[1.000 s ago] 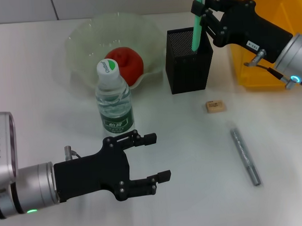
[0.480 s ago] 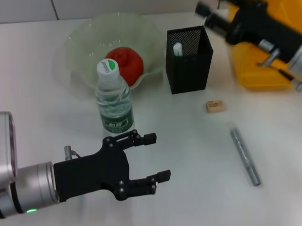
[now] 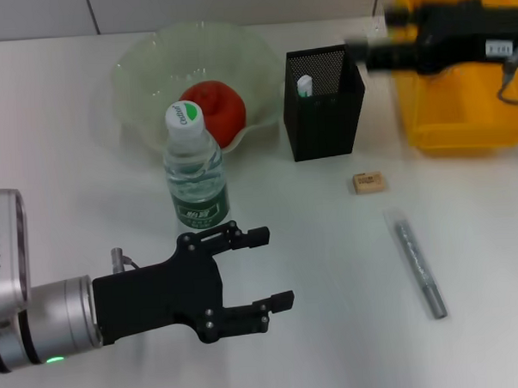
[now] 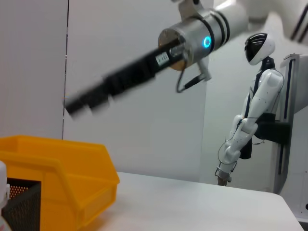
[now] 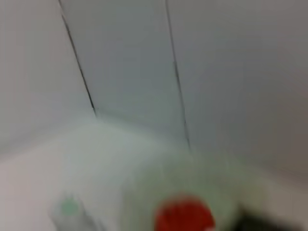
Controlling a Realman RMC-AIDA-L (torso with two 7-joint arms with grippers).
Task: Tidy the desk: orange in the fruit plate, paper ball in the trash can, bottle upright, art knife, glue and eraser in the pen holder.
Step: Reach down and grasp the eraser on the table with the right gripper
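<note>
The orange [image 3: 214, 110] lies in the fruit plate [image 3: 150, 57] at the back left. The bottle [image 3: 195, 167] stands upright in front of the plate. The pen holder [image 3: 323, 97] holds a green glue stick with a white top [image 3: 304, 85]. The eraser [image 3: 369, 182] and the grey art knife [image 3: 419, 267] lie on the table right of centre. My right gripper [image 3: 360, 50] is blurred, raised beside the pen holder's far right corner, in front of the trash can [image 3: 462, 108]. My left gripper [image 3: 258, 271] is open and empty, in front of the bottle. The paper ball is out of view.
The left wrist view shows the right arm [image 4: 130, 82] above the trash can [image 4: 57, 163], and a white robot [image 4: 255, 110] standing beyond the table. The right wrist view is blurred, with the orange [image 5: 185, 214] low in it.
The right gripper let the green glue stick drop into the pen holder, then drew back to the right, toward the trash can. The left arm has not moved.
</note>
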